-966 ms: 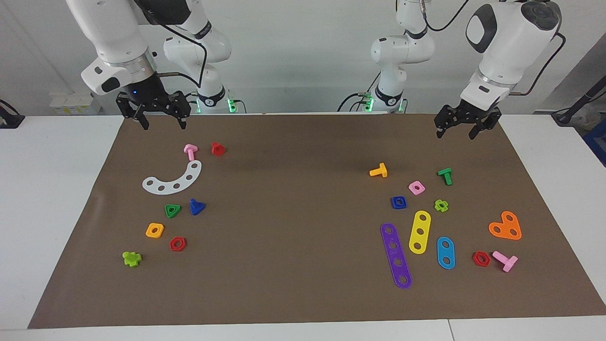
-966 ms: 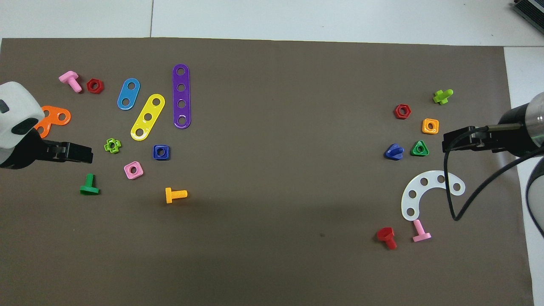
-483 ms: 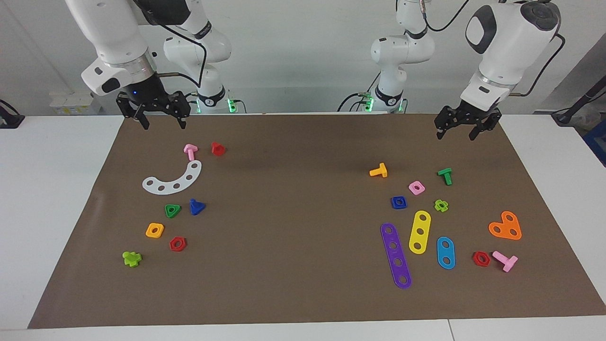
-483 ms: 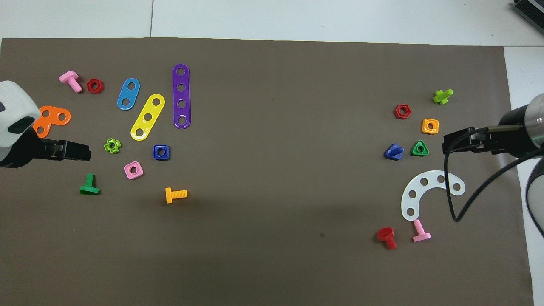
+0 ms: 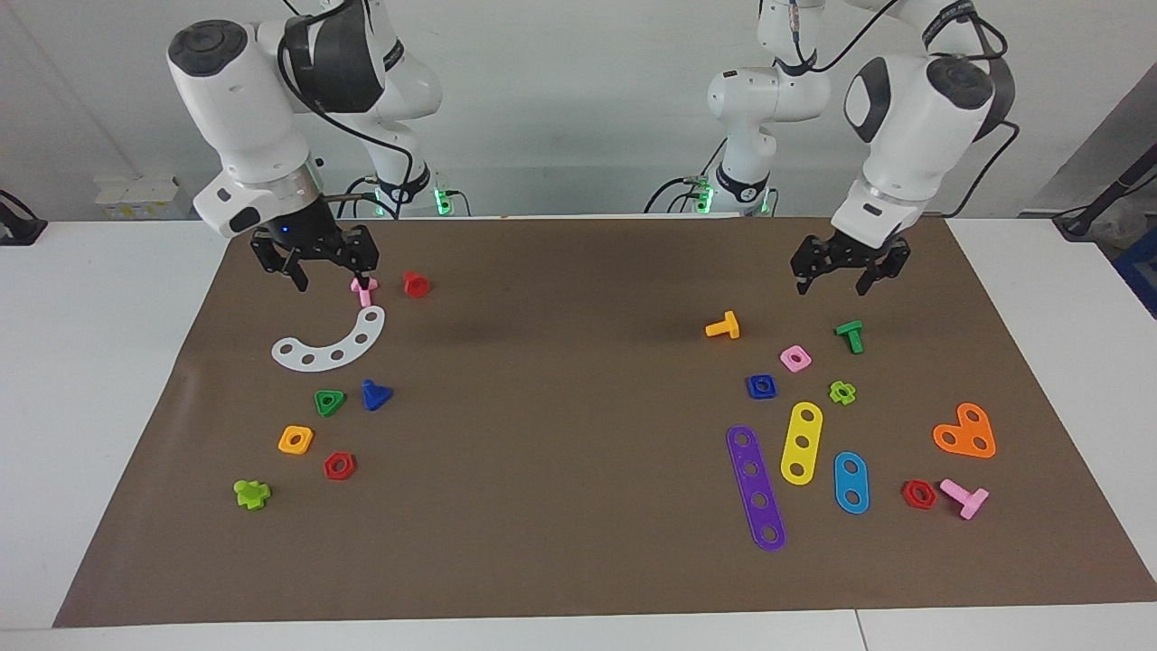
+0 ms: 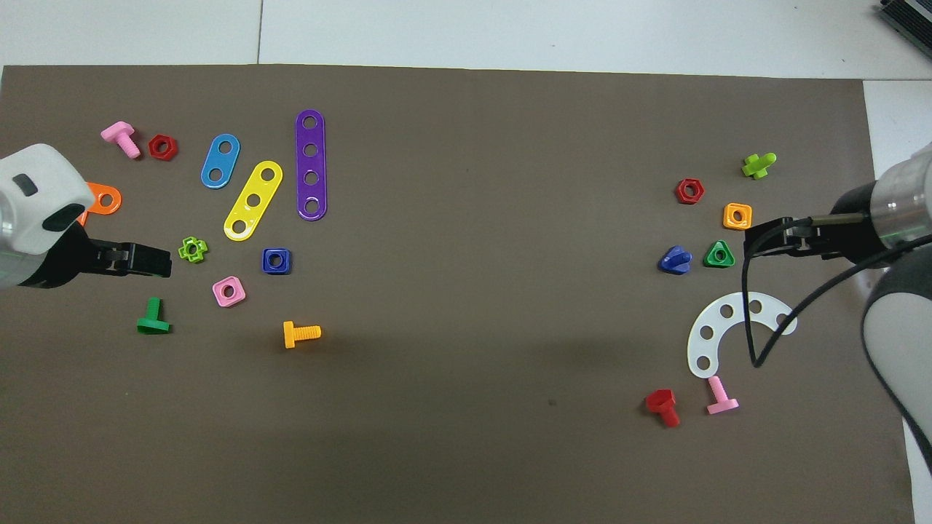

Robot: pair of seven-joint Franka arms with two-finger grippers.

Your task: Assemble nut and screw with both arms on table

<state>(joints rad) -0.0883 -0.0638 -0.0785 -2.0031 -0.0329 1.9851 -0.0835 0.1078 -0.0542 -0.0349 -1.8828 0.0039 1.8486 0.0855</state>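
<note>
The dark blue square nut (image 5: 762,386) (image 6: 277,260) lies flat on the brown mat (image 5: 560,434) at the left arm's end, beside a pink square nut (image 5: 795,358). The dark blue screw (image 5: 375,395) (image 6: 675,260) lies on the mat at the right arm's end, beside a green triangular nut (image 5: 329,402). My left gripper (image 5: 831,290) (image 6: 156,260) hangs open and empty in the air over the mat by a green bolt (image 5: 851,335). My right gripper (image 5: 332,281) (image 6: 757,244) hangs open and empty over a white curved strip (image 5: 330,344).
At the left arm's end lie purple (image 5: 756,486), yellow (image 5: 801,442) and light blue (image 5: 851,482) strips, an orange heart plate (image 5: 965,431) and an orange bolt (image 5: 724,326). At the right arm's end lie pink (image 5: 364,289) and red (image 5: 416,284) bolts and orange (image 5: 296,439) and red (image 5: 339,466) nuts.
Both arms have come down and moved a little toward the middle of the table. Both grippers hang lower over the mat. No part on the mat has moved.
</note>
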